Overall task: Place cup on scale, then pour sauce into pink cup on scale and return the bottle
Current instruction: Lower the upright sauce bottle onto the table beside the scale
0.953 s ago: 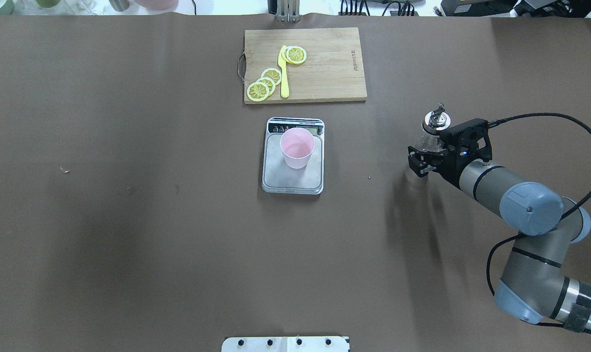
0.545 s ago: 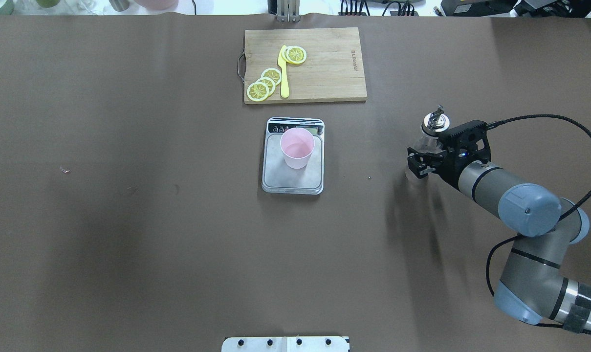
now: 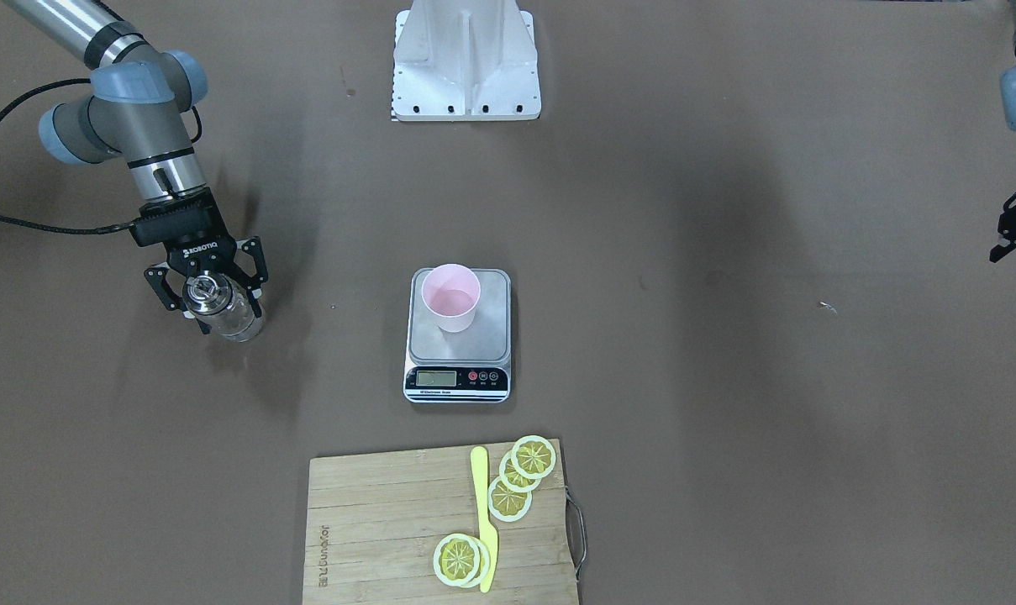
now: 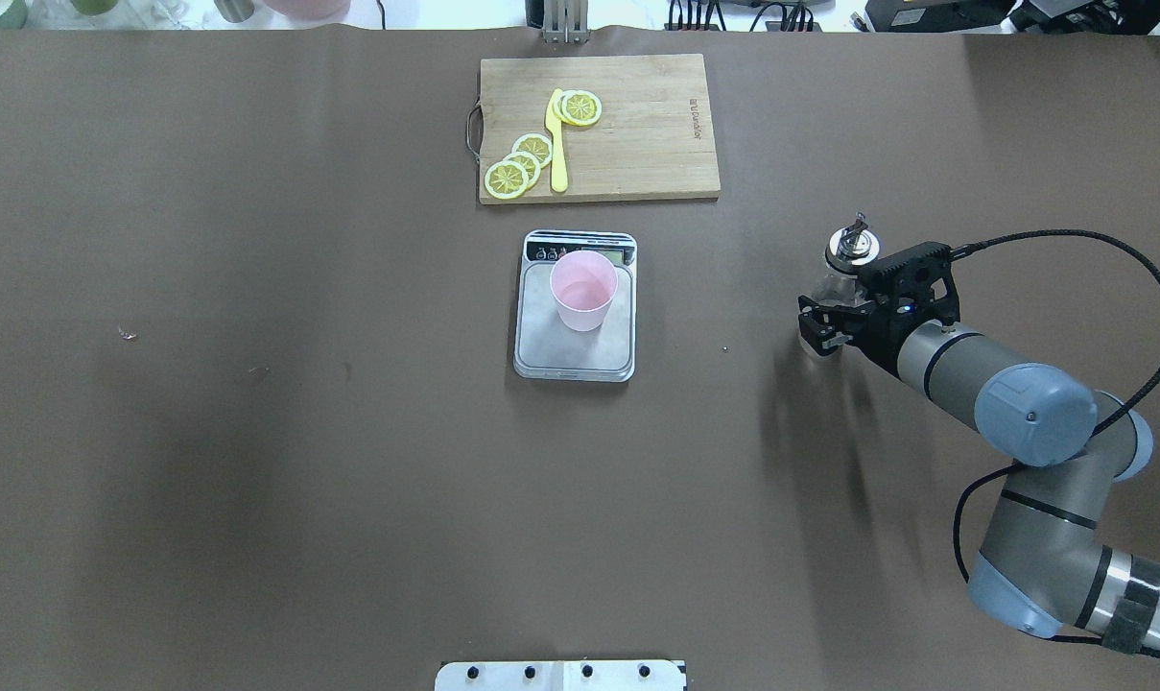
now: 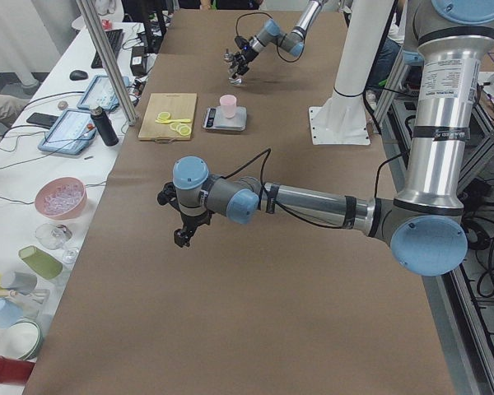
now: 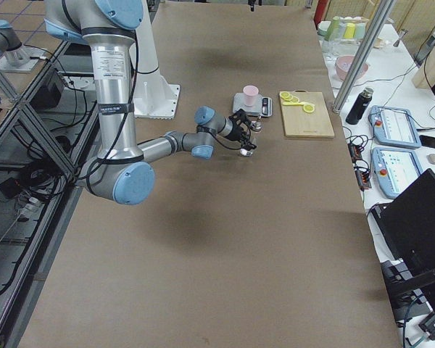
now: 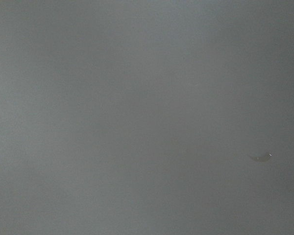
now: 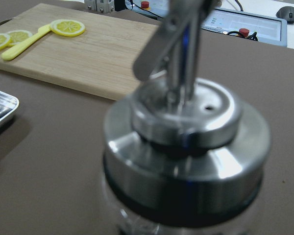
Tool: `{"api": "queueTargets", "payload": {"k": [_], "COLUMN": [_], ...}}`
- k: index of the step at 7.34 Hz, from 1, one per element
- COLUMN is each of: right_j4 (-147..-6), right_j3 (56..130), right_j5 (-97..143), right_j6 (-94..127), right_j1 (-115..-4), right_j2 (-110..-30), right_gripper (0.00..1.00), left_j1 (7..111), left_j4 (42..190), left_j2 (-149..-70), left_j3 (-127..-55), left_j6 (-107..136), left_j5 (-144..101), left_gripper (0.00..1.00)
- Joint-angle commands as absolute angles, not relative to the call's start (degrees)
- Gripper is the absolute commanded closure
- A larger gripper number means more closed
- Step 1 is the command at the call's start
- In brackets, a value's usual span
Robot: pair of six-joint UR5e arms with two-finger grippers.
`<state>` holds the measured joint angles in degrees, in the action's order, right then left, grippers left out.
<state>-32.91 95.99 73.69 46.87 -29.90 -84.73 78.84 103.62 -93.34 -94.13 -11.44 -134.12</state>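
The pale-pink cup (image 4: 583,291) stands upright on the steel platform of the scale (image 4: 574,353) at mid-table; both also show in the front view, the cup (image 3: 450,297) and the scale (image 3: 457,380). My right gripper (image 4: 832,324) is shut on the clear glass bottle (image 4: 851,244) with the silver pourer cap, right of the scale and low over the table. The bottle (image 3: 222,307) leans slightly in the front view. Its cap (image 8: 186,142) fills the right wrist view. My left gripper (image 5: 184,236) is far off to the left, empty, with its two visible fingers (image 3: 1012,228) spread.
A wooden cutting board (image 4: 599,128) with lemon slices (image 4: 519,165) and a yellow knife (image 4: 557,144) lies beyond the scale. The robot's white base plate (image 3: 467,59) sits at the table's near edge. The left wrist view shows only brown table cover (image 7: 147,117).
My right gripper has moved the bottle slightly lower over the table. The cup, the scale and the left arm have not moved.
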Motion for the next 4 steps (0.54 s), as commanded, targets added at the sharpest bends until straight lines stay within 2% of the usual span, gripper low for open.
{"api": "queueTargets", "payload": {"k": [1,2,4], "right_j4": [-29.9,-27.9,-27.5], "right_j3": [95.8,95.3,95.3], "right_j5": [74.0,74.8,74.9], "right_j6": [46.6,46.6,46.7], "right_j1": [-30.0,-30.1,-30.1], "right_j2": [-85.0,-85.2,-85.3], "right_gripper": [0.2,0.14,0.11], "left_j1": [78.8,78.8,78.8], "left_j4": [103.7,103.6,103.7], "left_j2": [-93.3,-93.3,-93.4], "left_j3": [-94.1,-94.1,-94.2], "left_j6": [-11.5,-11.4,-11.4], "left_j5": [-134.1,-134.1,-134.1], "left_gripper": [0.02,0.02,0.02]}}
